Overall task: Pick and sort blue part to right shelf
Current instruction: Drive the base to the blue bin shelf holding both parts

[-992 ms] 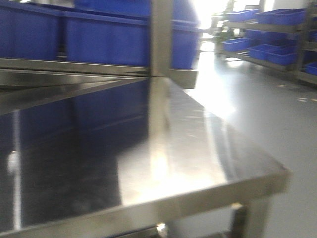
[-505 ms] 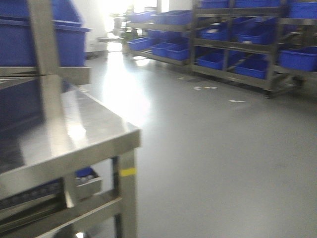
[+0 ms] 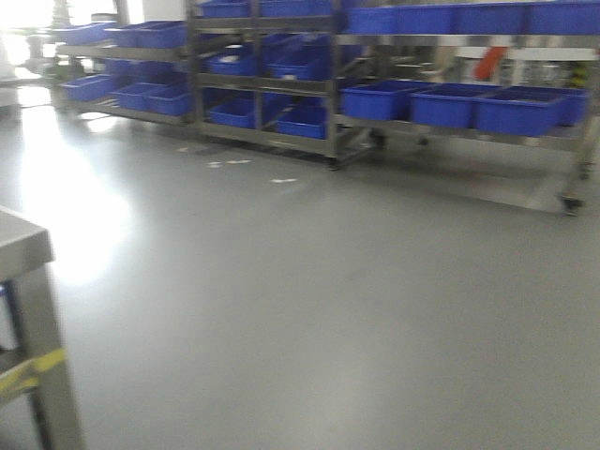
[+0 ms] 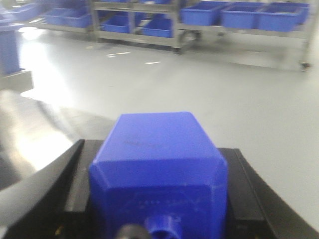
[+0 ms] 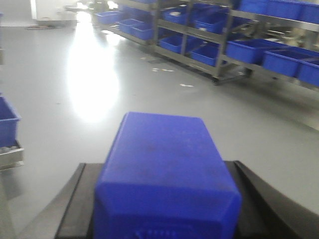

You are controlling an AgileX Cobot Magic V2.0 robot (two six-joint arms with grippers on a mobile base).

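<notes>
In the left wrist view a blue part (image 4: 159,149), a blocky plastic piece, sits between the black fingers (image 4: 75,169) of my left gripper (image 4: 158,167), which is shut on it. The right wrist view shows a like blue part (image 5: 164,154), and my right gripper (image 5: 162,177) is shut on that one. Both parts hang above the grey floor. Metal shelves (image 3: 450,136) with blue bins (image 3: 441,105) line the far side of the room in the front view. I cannot tell which one is the right shelf. Neither gripper appears in the front view.
A corner of the steel table (image 3: 23,253), its leg marked with yellow tape (image 3: 33,370), stands at the left edge. Wide grey floor (image 3: 328,300) lies between me and the shelves. More racks of blue bins (image 3: 141,66) stand at the far left, near a bright glare.
The front view has swung to the right. The steel table slid off to the left edge, and the shelves with blue bins now fill the back of the view.
</notes>
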